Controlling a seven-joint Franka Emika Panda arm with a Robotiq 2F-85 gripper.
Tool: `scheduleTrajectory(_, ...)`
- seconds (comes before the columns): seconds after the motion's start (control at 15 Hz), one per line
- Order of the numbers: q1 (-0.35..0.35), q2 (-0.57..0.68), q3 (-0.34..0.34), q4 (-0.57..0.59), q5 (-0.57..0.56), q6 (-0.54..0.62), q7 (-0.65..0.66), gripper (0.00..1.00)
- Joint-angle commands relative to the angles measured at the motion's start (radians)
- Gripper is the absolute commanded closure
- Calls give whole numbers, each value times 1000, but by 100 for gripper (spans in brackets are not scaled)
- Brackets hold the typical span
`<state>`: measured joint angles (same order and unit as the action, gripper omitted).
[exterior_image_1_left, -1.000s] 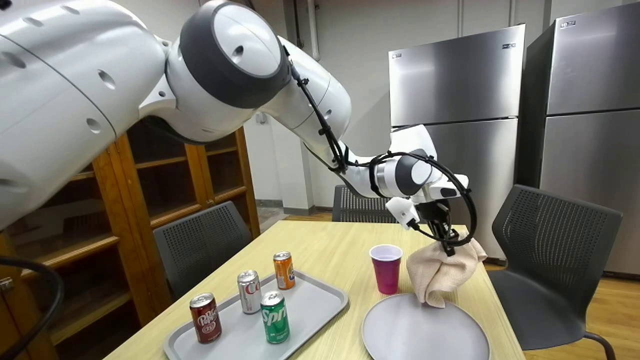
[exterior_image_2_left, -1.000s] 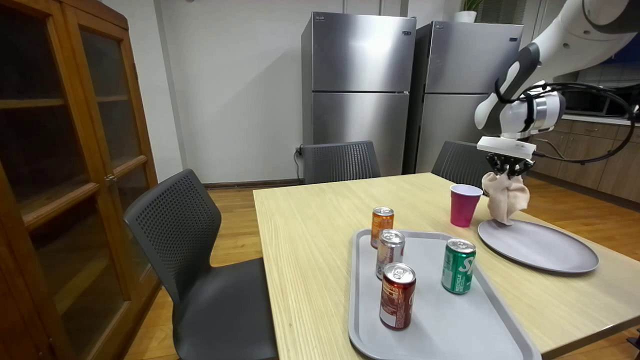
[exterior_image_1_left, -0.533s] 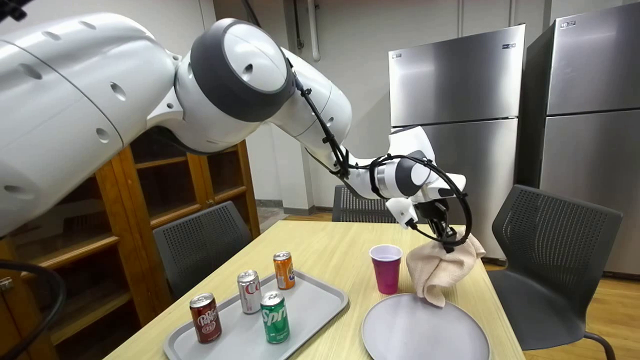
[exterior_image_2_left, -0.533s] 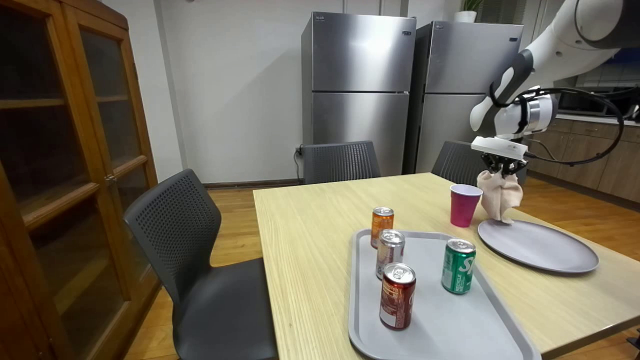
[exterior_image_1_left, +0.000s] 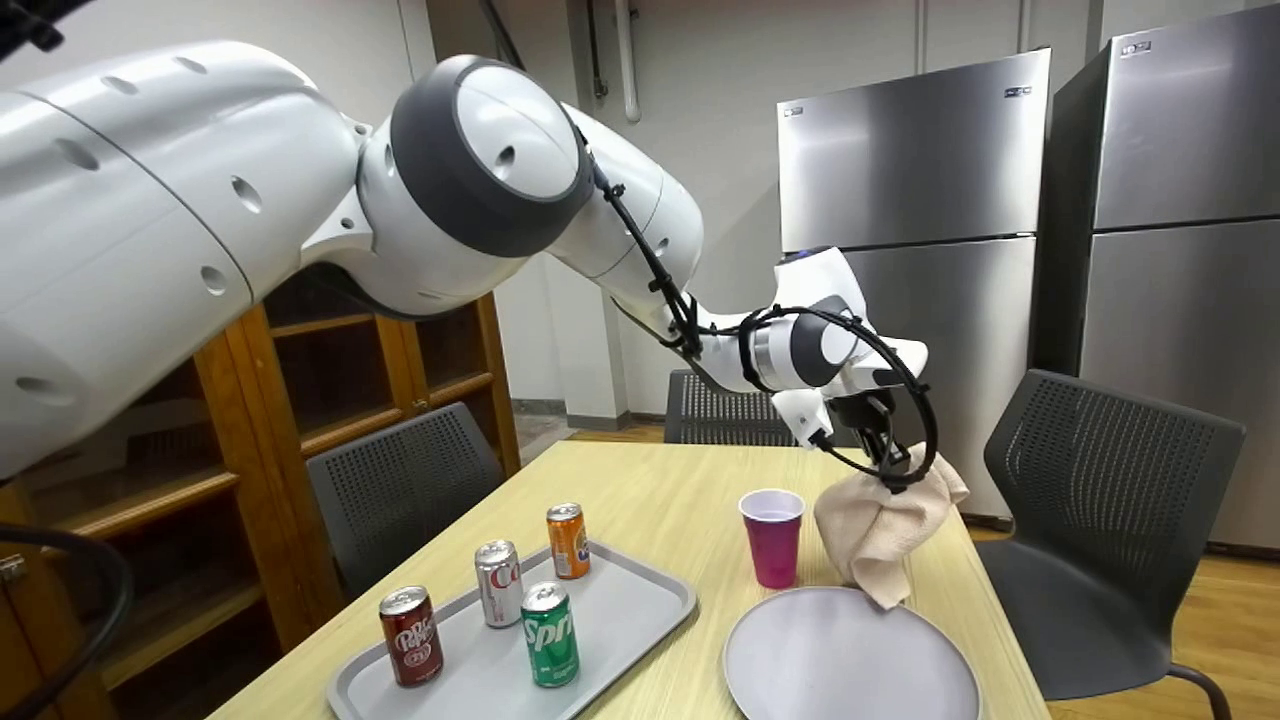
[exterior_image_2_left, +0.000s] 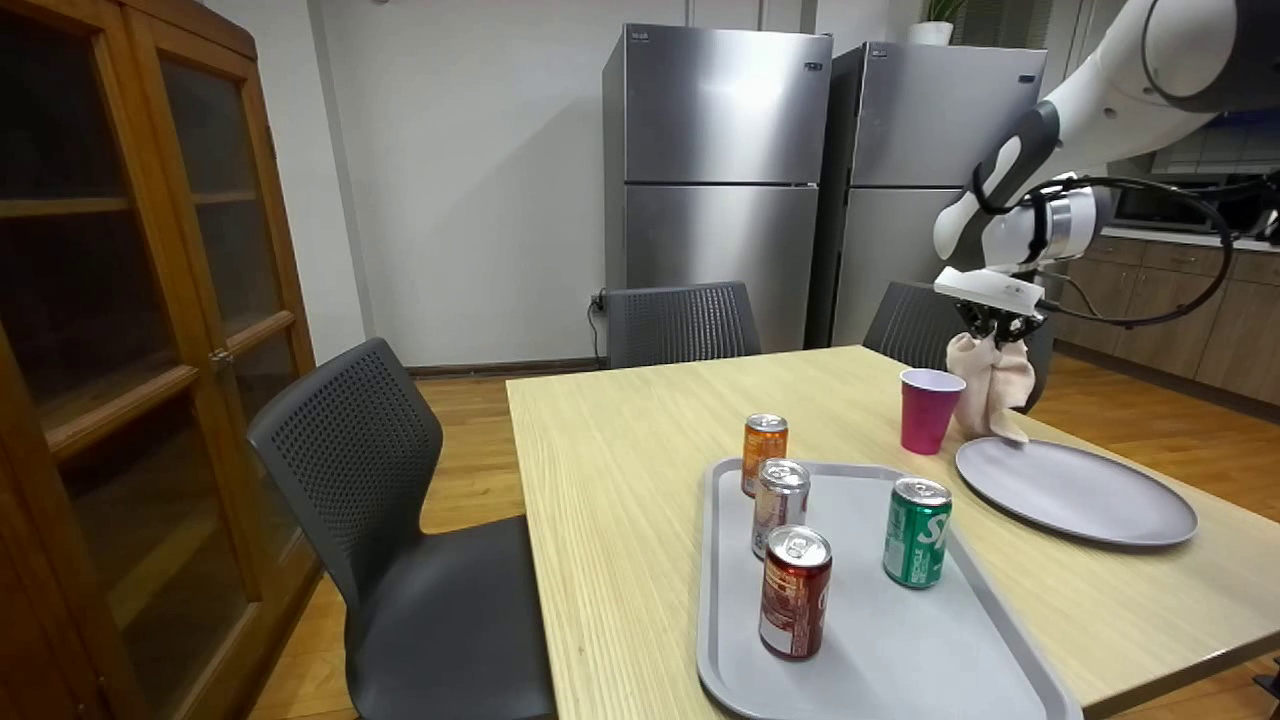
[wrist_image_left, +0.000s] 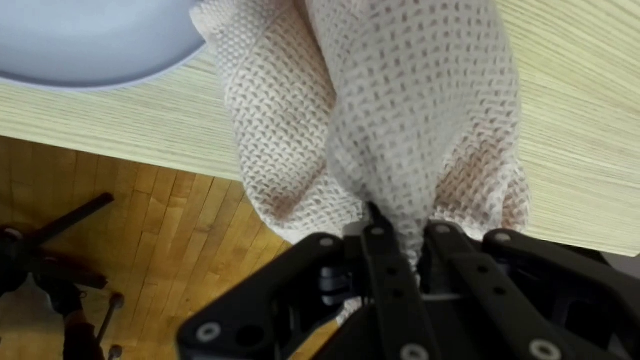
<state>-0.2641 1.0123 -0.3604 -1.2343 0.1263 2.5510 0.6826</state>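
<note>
My gripper (wrist_image_left: 407, 233) pinches a gathered fold of the beige woven cloth (wrist_image_left: 410, 100), presumably because limp fabric offers no firm edge, letting the rest drape. In an exterior view I hold it near the right edge of the table (exterior_image_1_left: 660, 490), right of the magenta cup (exterior_image_1_left: 773, 545) and by the far rim of the gray plate (exterior_image_1_left: 845, 660); whether they touch I cannot tell. At left, soda cans (exterior_image_1_left: 550, 637) stand upright on a tray (exterior_image_1_left: 632, 600), its raised rim likely containing them.

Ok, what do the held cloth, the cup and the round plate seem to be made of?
Cloth: matte woven fabric, perhaps cotton; the wrist view shows its coarse weave and soft folds.
Cup: probably plastic; smooth, slightly shiny magenta outside, pale inside.
Plate: smooth, low-gloss, evenly grey surface; plastic or ceramic, the look leaves it open.
</note>
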Motion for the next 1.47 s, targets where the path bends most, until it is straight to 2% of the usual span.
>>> scheduleTrajectory(0.0, -16, 28, 13, 66, 9, -11, 24, 97)
scheduleTrajectory(1.4, -18, 94, 7, 88, 1, -36, 42, 97)
